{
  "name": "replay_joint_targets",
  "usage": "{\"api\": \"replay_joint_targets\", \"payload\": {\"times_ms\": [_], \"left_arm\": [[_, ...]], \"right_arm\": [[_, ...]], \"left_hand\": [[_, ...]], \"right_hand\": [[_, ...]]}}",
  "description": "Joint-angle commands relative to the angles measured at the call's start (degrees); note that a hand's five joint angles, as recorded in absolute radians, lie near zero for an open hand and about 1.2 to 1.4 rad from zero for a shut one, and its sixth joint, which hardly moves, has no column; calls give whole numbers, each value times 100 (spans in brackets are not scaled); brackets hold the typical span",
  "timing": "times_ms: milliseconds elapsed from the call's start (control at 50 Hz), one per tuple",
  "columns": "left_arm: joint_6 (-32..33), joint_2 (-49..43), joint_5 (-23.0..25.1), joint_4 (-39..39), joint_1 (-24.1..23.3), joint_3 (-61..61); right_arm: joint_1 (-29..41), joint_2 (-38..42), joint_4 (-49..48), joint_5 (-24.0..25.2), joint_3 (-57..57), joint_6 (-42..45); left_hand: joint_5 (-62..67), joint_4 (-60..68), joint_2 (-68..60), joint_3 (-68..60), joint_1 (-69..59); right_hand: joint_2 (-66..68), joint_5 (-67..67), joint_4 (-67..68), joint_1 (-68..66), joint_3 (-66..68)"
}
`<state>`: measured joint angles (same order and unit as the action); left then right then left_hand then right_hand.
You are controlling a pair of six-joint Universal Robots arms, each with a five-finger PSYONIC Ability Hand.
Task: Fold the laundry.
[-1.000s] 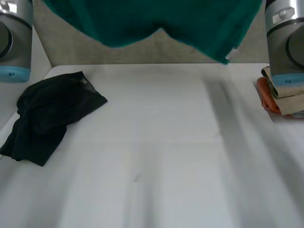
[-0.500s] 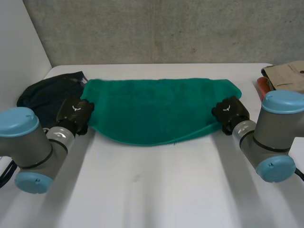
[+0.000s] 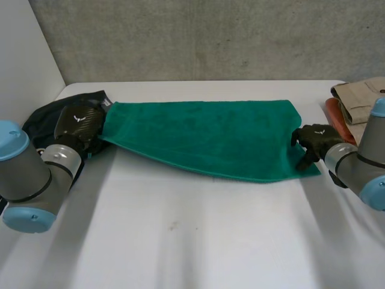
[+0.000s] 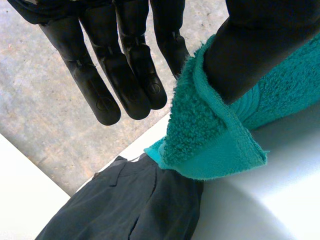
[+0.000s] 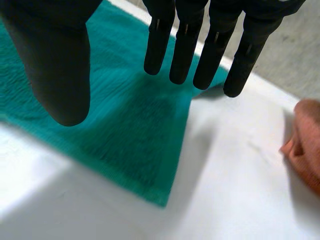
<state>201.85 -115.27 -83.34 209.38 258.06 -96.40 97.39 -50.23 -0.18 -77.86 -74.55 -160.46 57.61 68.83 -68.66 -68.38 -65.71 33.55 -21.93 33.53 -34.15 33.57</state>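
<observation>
- Green towel (image 3: 204, 138) lies on the far half of the desk (image 3: 198, 241), long axis 9 to 3 o'clock. Its far edge is straight and its near edge slants toward 4 o'clock, so the 3 o'clock end is wider than the 9 o'clock end.
- 9 o'clock end: narrowed to a corner and lifted slightly off the desk in the left hand (image 3: 78, 123). The thumb (image 4: 260, 45) presses the corner against the side of the nearest finger. The other fingers (image 4: 125, 75) are straight, side by side and clear of the cloth.
- 3 o'clock end: flat on the desk. The right hand (image 3: 316, 141) hovers over the near corner, fingers (image 5: 185, 45) straight and slightly spread, thumb held wide, nothing pinched. From those fingertips the towel runs off toward 9 o'clock.
- Key relation: one hand sits at each short end and the towel spans between them. Each hand is nearer its own end, and neither is near the middle.
- Judgement: the spreading step looks nearly done. An end-to-end fold would need the right hand to pinch its corner first.
- Risk: with the 9 o'clock end this skewed, the fold would likely come out uneven unless it is squared first.
- Black garment (image 4: 125, 205) lies just beside the 9 o'clock corner, and the towel overhangs it.
- Folded clothes stack (image 3: 358, 96) sits at 2 o'clock beyond the right hand, apart from the towel.
</observation>
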Motion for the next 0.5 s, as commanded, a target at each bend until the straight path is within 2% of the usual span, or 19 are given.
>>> {"api": "replay_joint_targets", "payload": {"times_ms": [20,200,500], "left_arm": [[-32,-13,2,-143,7,51],[-14,-57,2,-160,16,77],[-23,-40,-7,-178,7,95]], "right_arm": [[-167,-66,282,262,-86,331],[-326,4,238,438,-165,1254],[-238,444,-70,412,160,1474]], "left_hand": [[1239,1117,-1134,-1162,-1429],[1239,1117,-1134,-1162,-1429],[1239,1117,-1134,-1162,-1429]], "right_hand": [[236,-398,238,-175,234],[269,-431,271,-209,267],[773,-935,775,-712,771]]}}
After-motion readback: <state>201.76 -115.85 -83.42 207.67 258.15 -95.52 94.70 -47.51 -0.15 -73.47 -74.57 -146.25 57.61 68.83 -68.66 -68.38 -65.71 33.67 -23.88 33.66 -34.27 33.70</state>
